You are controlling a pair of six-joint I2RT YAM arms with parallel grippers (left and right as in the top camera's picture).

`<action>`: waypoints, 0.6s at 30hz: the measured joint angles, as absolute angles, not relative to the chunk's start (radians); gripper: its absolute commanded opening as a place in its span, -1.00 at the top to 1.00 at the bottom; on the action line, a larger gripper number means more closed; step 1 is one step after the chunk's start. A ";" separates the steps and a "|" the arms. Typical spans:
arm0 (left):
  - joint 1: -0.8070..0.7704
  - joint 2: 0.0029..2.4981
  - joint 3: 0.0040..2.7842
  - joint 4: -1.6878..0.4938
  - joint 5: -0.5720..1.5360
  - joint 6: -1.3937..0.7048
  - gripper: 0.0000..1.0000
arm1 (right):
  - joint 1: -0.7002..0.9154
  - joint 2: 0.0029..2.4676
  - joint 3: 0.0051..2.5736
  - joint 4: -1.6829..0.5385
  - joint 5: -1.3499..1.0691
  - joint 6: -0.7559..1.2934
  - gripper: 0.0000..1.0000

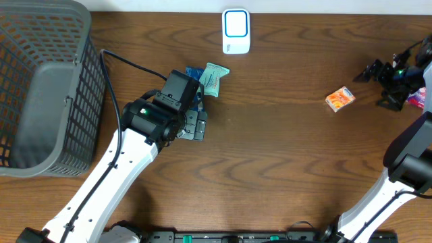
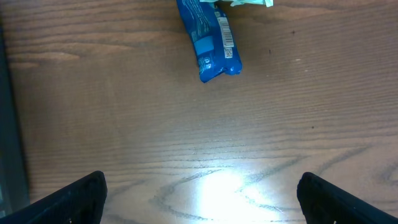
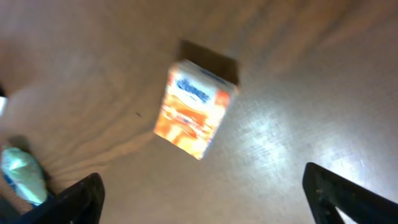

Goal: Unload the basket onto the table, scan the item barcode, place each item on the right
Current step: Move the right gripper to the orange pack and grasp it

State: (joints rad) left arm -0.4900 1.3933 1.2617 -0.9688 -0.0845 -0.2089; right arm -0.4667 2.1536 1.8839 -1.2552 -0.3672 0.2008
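Hovering wide open and empty, the left gripper (image 2: pixel 202 190) faces the blue packet (image 2: pixel 208 40) lying ahead of it barcode-up, likely lined up for a pickup, while the right gripper (image 3: pixel 202 190), also open, has the orange box (image 3: pixel 194 109) lying free ahead.

Two white-shelled arms. Behind the left pincer (image 2: pixel 199 185), with its black fingers (image 2: pixel 74 199), the left arm (image 1: pixel 115 169) carries a round black joint (image 1: pixel 150 121) with a small green light (image 1: pixel 142 111). A black cable (image 1: pixel 128 64) runs off from it. The right arm (image 1: pixel 378 196) is white with a dark grey elbow (image 1: pixel 410 160). The right pincer (image 3: pixel 202 180) is black-fingered too.
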 measured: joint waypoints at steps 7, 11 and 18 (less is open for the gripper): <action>-0.490 1.393 1.262 -0.969 -0.084 -0.209 -0.96 | -0.466 2.154 1.780 -1.206 -0.353 0.215 -0.05; -0.490 1.393 1.262 -0.969 -0.085 -0.209 -0.96 | -0.466 2.154 1.680 -1.083 -0.348 0.233 0.03; -0.490 1.393 1.262 -0.969 -0.084 -0.209 -0.96 | -0.466 2.151 1.502 -0.765 -0.467 0.252 0.03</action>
